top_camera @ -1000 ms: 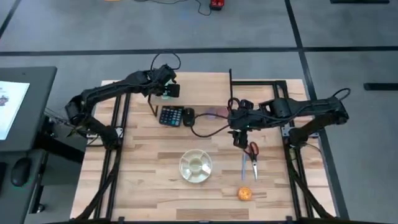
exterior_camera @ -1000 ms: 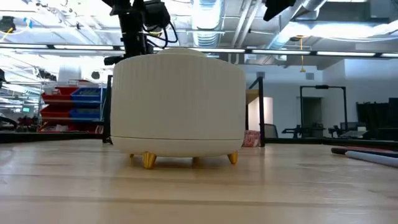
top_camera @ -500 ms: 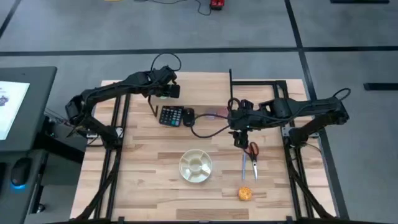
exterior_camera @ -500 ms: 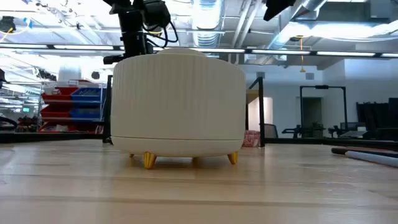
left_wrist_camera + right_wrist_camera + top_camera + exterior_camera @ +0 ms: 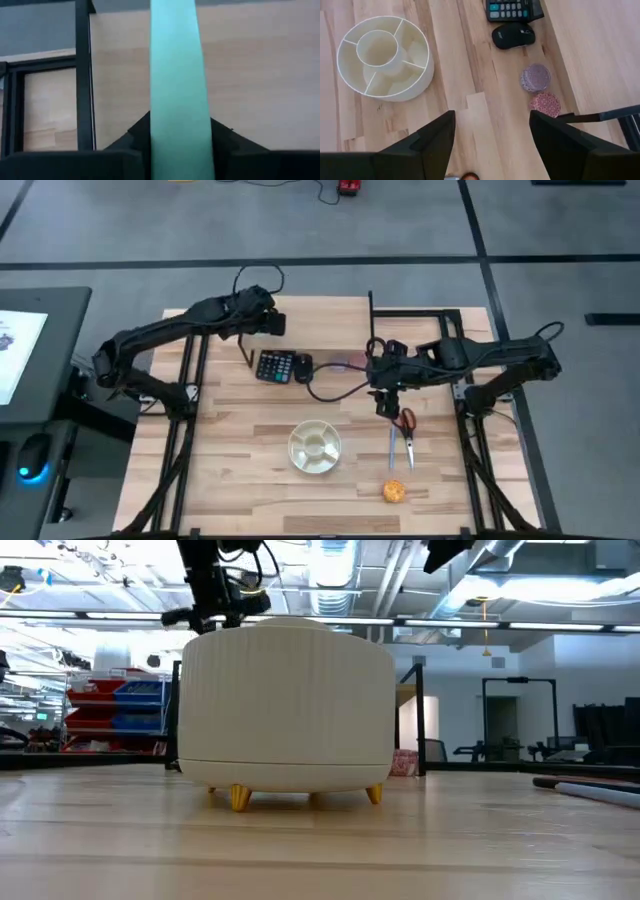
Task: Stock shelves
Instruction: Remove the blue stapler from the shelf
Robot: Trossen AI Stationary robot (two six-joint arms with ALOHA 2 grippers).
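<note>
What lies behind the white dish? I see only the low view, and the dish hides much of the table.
Observer: A calculator and a mouse, side by side.
Operator: Does the left claw hold something?
Observer: Yes. The left claw is shut on a teal strip.
Operator: And the right claw?
Observer: The right claw is open and holds nothing. It is close to the scissors.
</note>
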